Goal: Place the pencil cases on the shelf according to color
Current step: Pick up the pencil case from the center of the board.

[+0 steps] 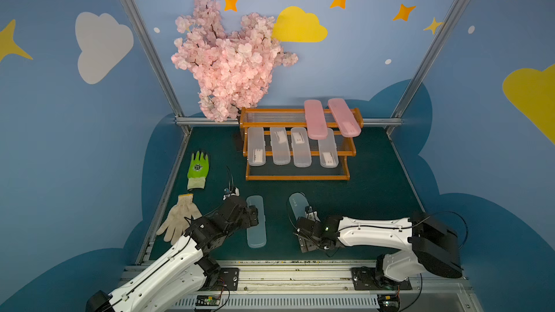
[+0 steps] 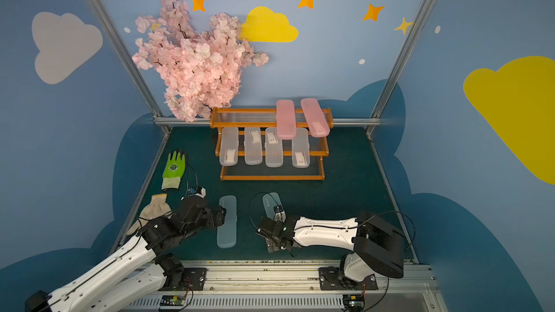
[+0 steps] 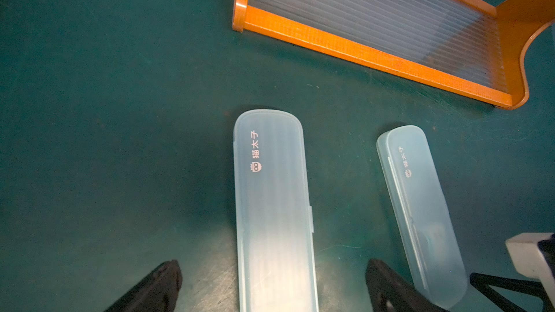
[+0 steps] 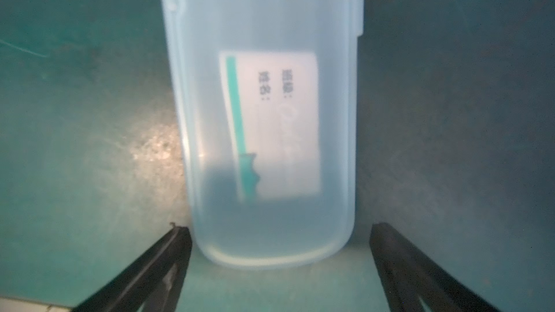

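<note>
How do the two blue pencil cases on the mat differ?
The left-side case lies square to the shelf; the right-side case is angled, far end toward its neighbour. The left-side case shows almost whole in both top views; the right-side case is half hidden under the right arm. The left hand is above its case partway along, the right hand straddles a rounded end. Both are pale blue, flat on the mat, ungripped.

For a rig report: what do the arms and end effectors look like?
The left arm and right arm have white shells, black joints and thin black cables. A green light glows at the right wrist. The end effector fingers are slim and black.
</note>
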Robot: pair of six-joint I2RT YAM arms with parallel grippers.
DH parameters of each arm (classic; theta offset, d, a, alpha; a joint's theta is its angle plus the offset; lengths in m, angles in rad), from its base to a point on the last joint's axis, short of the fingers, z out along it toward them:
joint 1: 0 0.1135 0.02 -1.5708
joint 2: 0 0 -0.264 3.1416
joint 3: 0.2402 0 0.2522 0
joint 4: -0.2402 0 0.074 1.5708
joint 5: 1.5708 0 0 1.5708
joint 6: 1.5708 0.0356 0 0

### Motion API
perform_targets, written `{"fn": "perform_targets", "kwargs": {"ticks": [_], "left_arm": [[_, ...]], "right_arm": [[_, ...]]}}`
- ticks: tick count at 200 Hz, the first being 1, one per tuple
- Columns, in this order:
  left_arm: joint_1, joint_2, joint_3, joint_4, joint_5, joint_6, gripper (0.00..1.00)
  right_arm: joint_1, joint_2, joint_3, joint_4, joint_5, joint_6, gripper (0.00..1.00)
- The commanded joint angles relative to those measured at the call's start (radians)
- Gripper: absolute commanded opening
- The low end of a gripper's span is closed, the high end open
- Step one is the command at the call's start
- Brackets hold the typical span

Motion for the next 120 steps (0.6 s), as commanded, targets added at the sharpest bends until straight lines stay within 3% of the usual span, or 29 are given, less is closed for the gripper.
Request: {"fn": "perform_targets", "kwargs": {"ticks": [1,55,91,120], "left_arm": [[0.000,-0.021,-0.007,-0.033,-0.046,-0.008,1.00],[0.000,0.039,0.001,0.000,-0.033,-0.016,1.00],[0.000,0.072,0.006,0.013,-0.026,-0.019,1.00],[-0.002,0.077,0.047,0.000,-0.013,-0.027,1.00]], "right_arm": [[-0.030,-0.019,-0.025,0.037,-0.011,-0.007,0.99],[-0.054,0.067,-0.009,0.049,-0.040,-0.032,0.96],[-0.053,0.101,0.013,0.036,-0.035,-0.041,0.84],[-0.017,0.038,0.014,-0.048,0.076,0.020,0.74]]}}
